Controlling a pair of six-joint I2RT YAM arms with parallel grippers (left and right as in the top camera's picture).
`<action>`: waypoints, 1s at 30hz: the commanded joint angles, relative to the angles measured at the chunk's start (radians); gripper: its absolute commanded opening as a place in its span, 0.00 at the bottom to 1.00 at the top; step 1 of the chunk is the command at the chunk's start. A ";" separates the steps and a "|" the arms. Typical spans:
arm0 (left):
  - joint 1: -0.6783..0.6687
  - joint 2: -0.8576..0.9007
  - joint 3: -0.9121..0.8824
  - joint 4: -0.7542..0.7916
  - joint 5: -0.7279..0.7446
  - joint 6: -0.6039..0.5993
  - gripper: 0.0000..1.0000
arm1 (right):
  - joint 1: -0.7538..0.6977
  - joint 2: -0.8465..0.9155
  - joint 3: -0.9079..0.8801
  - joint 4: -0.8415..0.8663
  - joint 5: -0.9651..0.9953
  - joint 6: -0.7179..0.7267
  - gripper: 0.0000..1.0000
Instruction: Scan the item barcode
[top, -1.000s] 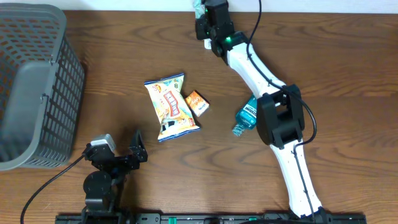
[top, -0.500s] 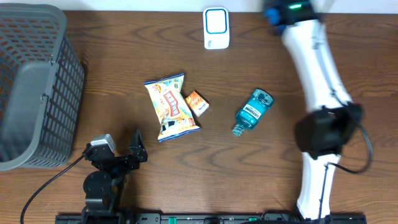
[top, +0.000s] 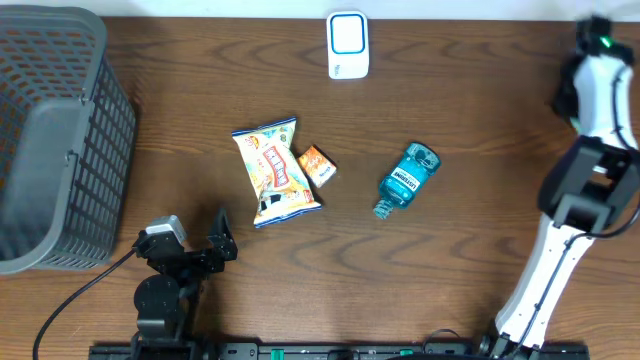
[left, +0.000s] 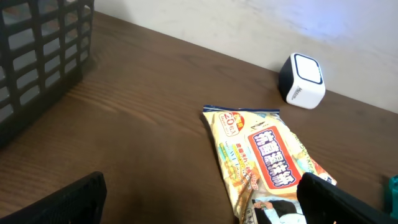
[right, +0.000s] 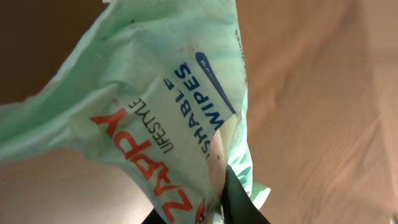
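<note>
Two grippers: my right one (right: 225, 202) is clenched on a pale green plastic wipes packet's (right: 155, 106) edge at two o'clock, carrying it away from the white box-shaped scanner (top: 348, 45) at twelve; my left gripper (top: 195, 242), at seven, is released.
</note>
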 joint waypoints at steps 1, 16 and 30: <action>0.003 0.000 -0.026 -0.006 -0.012 0.005 0.98 | -0.074 -0.041 0.017 -0.017 0.039 0.039 0.01; 0.003 0.000 -0.026 -0.006 -0.012 0.005 0.98 | -0.069 -0.341 0.020 -0.226 -0.962 0.187 0.99; 0.003 0.000 -0.026 -0.006 -0.012 0.005 0.98 | 0.480 -0.358 0.009 -0.528 -0.704 0.395 0.99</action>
